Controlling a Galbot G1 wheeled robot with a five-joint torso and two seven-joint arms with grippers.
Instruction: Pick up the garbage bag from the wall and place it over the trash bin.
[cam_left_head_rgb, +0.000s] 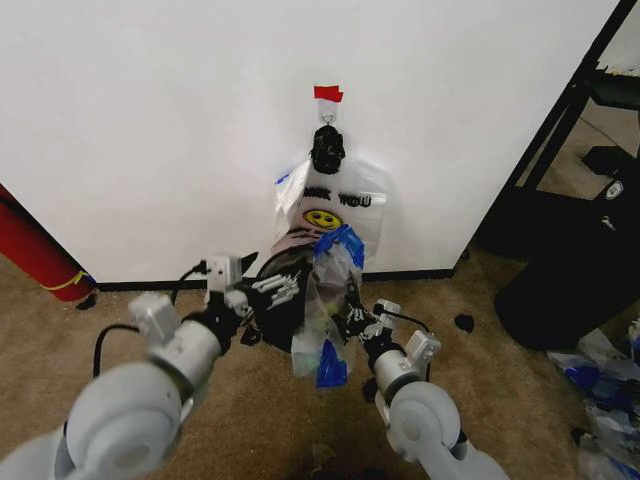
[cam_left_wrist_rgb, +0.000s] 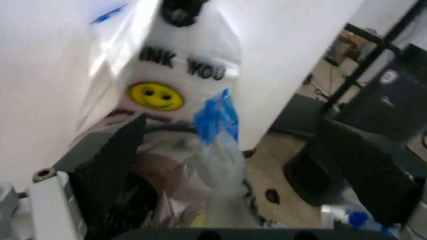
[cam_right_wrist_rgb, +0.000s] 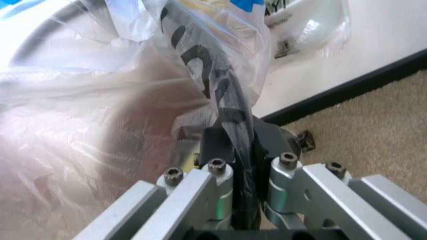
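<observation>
front: wall (cam_left_head_rgb: 150, 120), hanging white bag (cam_left_head_rgb: 335, 205) block | bin mouth: garbage bag (cam_left_head_rgb: 325, 310) drapes | left, right: open carpet (cam_left_head_rgb: 480, 300)

Crinkly see-through plastic garbage bag (cam_left_head_rgb: 322, 320), bare-metal right claw (cam_right_wrist_rgb: 243, 172), matt white wall (cam_left_head_rgb: 150, 120)

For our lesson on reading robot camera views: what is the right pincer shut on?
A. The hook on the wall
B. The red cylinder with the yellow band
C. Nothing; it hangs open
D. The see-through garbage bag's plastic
D: in the right wrist view the right pincer pinches a fold of the garbage bag beside the trash bin.
</observation>
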